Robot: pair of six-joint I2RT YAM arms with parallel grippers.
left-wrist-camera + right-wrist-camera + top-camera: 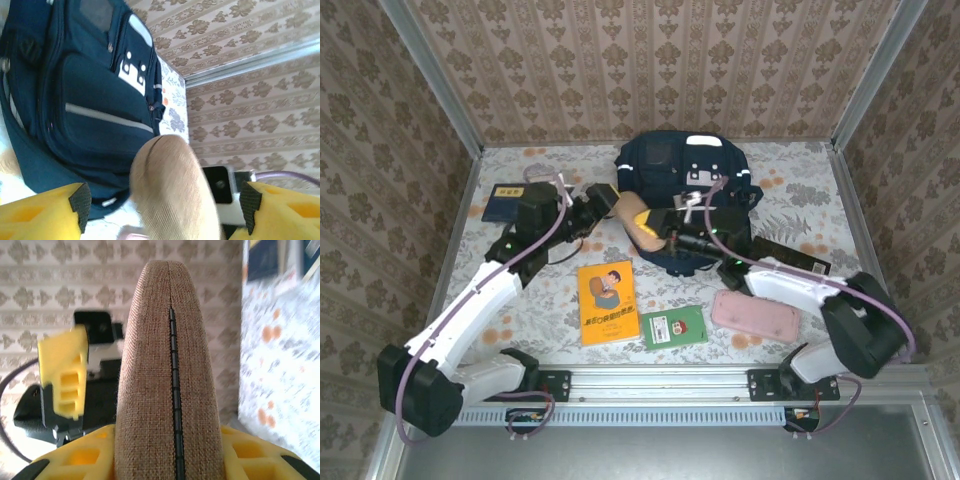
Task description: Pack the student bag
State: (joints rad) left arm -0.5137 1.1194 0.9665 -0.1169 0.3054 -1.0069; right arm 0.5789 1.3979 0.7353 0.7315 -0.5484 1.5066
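From above, the large navy-blue fabric student bag (685, 185) with white stripes lies at the table's 12 o'clock. A tan woven fabric pouch (640, 222) overlaps its 7 o'clock edge. The left gripper (608, 205) sits at the pouch's 9 o'clock, the right gripper (672, 238) at its 4 o'clock. Toward 6 o'clock, an orange paperback book (607, 301), a green card (673, 327) and a flat pink case (755, 314) lie on the floral tablecloth (540, 300). At the left wrist, the left gripper's yellow fingers (40, 212) stand released, wide apart and clear of the pouch, with the bag toward 11 o'clock. At the right wrist, the right gripper grasps the pouch, its yellow fingers (260, 455) pressed against both sides and the dark zip (173, 390) facing the camera.
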